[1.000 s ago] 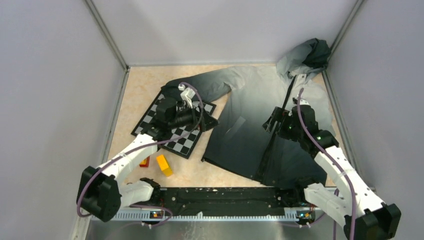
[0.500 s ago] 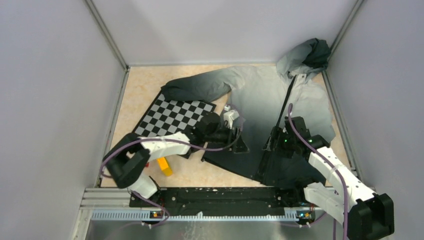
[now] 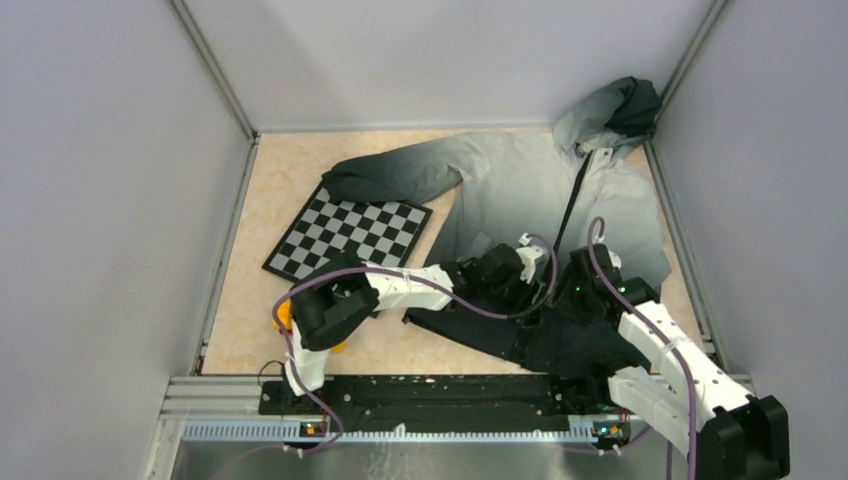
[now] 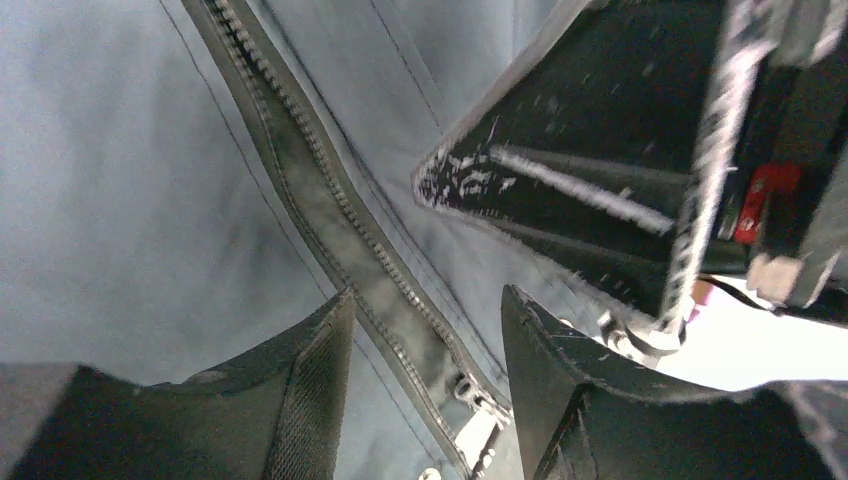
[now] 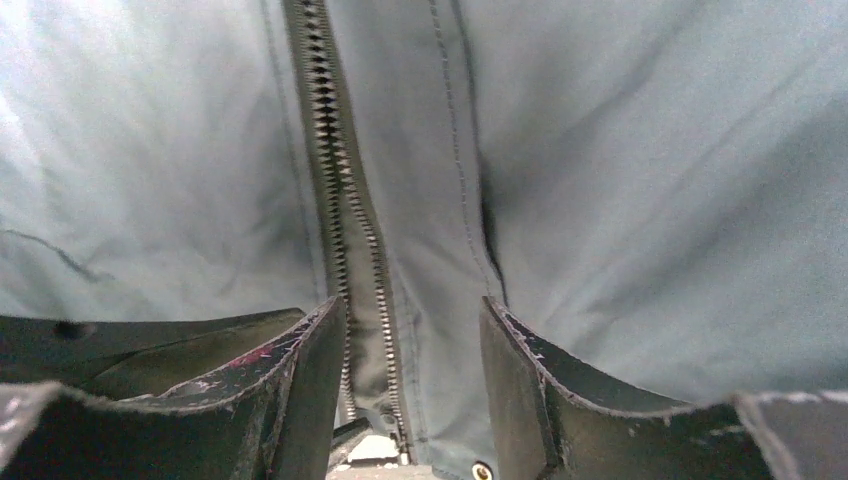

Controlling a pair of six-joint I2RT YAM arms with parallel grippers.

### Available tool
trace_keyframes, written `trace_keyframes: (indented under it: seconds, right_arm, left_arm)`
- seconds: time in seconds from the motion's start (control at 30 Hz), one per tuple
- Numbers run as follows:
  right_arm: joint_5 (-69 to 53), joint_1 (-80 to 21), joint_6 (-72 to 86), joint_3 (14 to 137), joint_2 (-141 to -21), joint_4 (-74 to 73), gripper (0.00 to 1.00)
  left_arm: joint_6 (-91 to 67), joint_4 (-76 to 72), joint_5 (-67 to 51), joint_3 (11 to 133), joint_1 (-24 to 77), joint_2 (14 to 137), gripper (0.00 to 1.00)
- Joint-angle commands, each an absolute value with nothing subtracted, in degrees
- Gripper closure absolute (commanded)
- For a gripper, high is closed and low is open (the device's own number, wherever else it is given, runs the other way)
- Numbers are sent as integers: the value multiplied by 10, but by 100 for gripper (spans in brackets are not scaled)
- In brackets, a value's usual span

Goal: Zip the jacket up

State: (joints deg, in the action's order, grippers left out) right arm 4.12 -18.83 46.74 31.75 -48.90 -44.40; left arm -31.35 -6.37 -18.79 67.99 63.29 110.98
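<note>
The jacket (image 3: 510, 190) lies flat on the table, with its pale grey hood at the far right corner and its black hem near me. Its dark zipper (image 3: 570, 205) runs from collar to hem. My left gripper (image 3: 532, 288) is low over the zipper's lower part, jaws open. In the left wrist view the gripper (image 4: 425, 340) straddles the zipper tape (image 4: 330, 200), with the metal slider (image 4: 472, 397) between the fingers. My right gripper (image 3: 568, 292) is close beside it, also open. In the right wrist view the gripper (image 5: 410, 340) straddles the zipper teeth (image 5: 340, 200) near the hem.
A black-and-white checkerboard (image 3: 350, 235) lies left of the jacket. A small orange block (image 3: 284, 316) peeks out beside the left arm's elbow. Grey walls close the table on three sides. The two grippers are nearly touching; the right one's finger (image 4: 600, 180) shows in the left wrist view.
My left arm swung right from over the checkerboard to the jacket's lower zipper. My right gripper slid down the zipper toward the hem.
</note>
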Motion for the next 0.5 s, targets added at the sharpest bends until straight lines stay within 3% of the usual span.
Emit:
trace_keyframes:
  seconds: [0.0,0.2,0.37,0.47]
  right_arm:
    - [66,-185,493,294,-503,-400,50]
    - [58,-185,475,262,-537,-341,53]
    - [28,-185,453,252,-569,-308,58]
    - [31,-185,436,251,-586,-293,73]
  left_arm:
    - [-249,25,-57,743,647,1137,41]
    - [-223,60,-6,779,646,1187,43]
    - [-218,102,15,824,636,1232,59]
    - [-234,75,-31,816,613,1231,67]
